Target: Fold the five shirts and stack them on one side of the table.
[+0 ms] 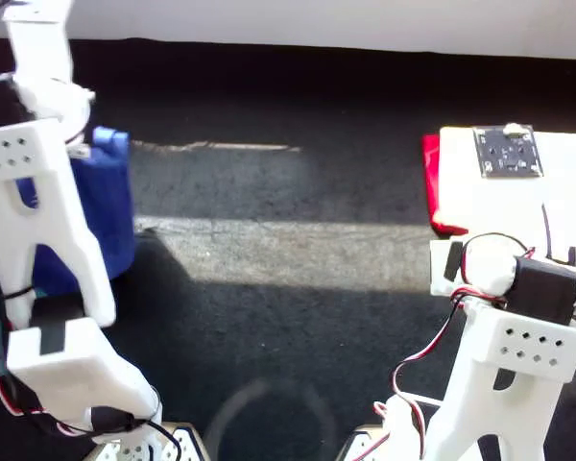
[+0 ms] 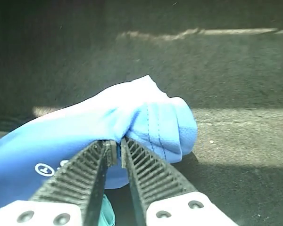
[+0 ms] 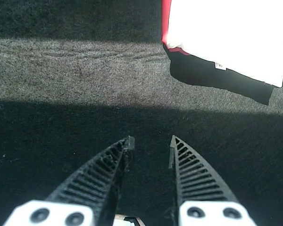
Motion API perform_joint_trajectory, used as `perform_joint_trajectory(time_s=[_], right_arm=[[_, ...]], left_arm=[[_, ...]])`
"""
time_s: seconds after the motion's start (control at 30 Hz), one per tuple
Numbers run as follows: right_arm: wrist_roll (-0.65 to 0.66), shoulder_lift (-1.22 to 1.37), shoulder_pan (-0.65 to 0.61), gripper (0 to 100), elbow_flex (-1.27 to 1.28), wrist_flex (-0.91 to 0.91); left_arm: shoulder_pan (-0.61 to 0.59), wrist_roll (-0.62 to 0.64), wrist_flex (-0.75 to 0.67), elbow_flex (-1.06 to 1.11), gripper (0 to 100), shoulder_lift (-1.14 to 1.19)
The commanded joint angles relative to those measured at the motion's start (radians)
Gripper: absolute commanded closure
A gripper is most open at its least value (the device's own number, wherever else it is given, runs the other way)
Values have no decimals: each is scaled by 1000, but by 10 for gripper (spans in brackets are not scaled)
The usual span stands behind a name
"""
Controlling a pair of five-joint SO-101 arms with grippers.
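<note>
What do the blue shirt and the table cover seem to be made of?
The blue shirt: probably a light synthetic knit, matte; fine mesh weave and stitched seam lines show. The table cover: looks like dark felt or carpet, matte; fuzzy speckled grain in the sunlit band.

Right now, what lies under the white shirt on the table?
A red shirt: its edge shows beside the white shirt. The rest is covered, so whether more shirts lie beneath cannot be seen.
</note>
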Motion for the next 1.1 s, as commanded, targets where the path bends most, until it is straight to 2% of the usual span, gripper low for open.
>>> perform_joint_trajectory(time_s=[0.0,0.2,0.27,0.43,0.53,0.67,0.83,0.97,1.07], right_arm=[[0,-18,2,875,25,-27],[0,-18,2,875,18,-30],[0,-18,2,875,22,-30],[0,-18,2,875,24,-30],[0,-18,1,875,24,-30],[0,-18,1,875,21,-30],[0,-18,-2,875,18,-30],[0,-18,-4,875,22,-56],[0,-18,-5,875,24,-93]], left_arm=[[160,9,6,-45,991,-162],[429,9,6,-51,991,-337],[484,9,6,-50,991,-392],[503,9,6,-47,991,-489],[469,20,6,-45,991,-533],[343,71,8,16,991,-575],[47,64,6,303,991,-622],[-203,-38,-11,601,991,-613],[-390,-126,-138,837,991,-591]])
